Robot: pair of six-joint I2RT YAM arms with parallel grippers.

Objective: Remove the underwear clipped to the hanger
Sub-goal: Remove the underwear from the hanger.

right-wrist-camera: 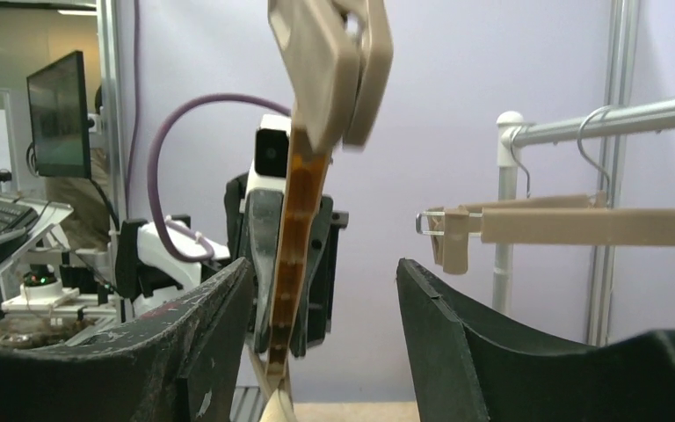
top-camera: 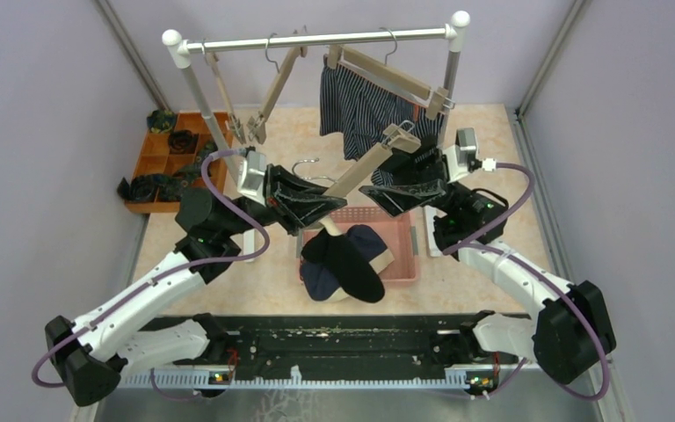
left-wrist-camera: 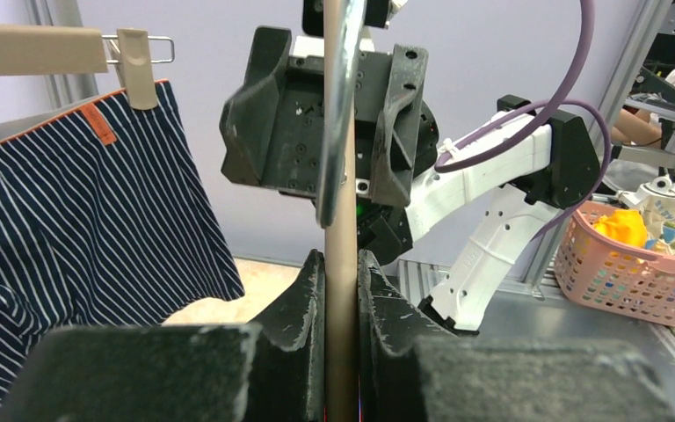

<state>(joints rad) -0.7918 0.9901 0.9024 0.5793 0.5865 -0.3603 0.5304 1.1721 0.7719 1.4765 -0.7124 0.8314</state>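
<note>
My left gripper (top-camera: 316, 215) (left-wrist-camera: 341, 264) is shut on the bar of a wooden hanger (top-camera: 358, 174) (left-wrist-camera: 340, 220) with black underwear still clipped to its lower end, holding it aslant over the pink basket (top-camera: 407, 264). My right gripper (top-camera: 371, 189) (right-wrist-camera: 325, 299) is open. That hanger's clip end (right-wrist-camera: 330, 61) shows just above it, and its edge stands between the jaws close to the left finger. Navy white-striped underwear (top-camera: 360, 110) (left-wrist-camera: 70, 220) hangs clipped to another hanger (top-camera: 387, 75) (right-wrist-camera: 580, 224) on the rack. Navy underwear lies in the basket.
The rack's rail (top-camera: 316, 40) carries two bare hangers (top-camera: 272, 92) on its left half. An orange tray (top-camera: 163, 158) with dark rolled bundles sits at the back left. Walls close in on both sides.
</note>
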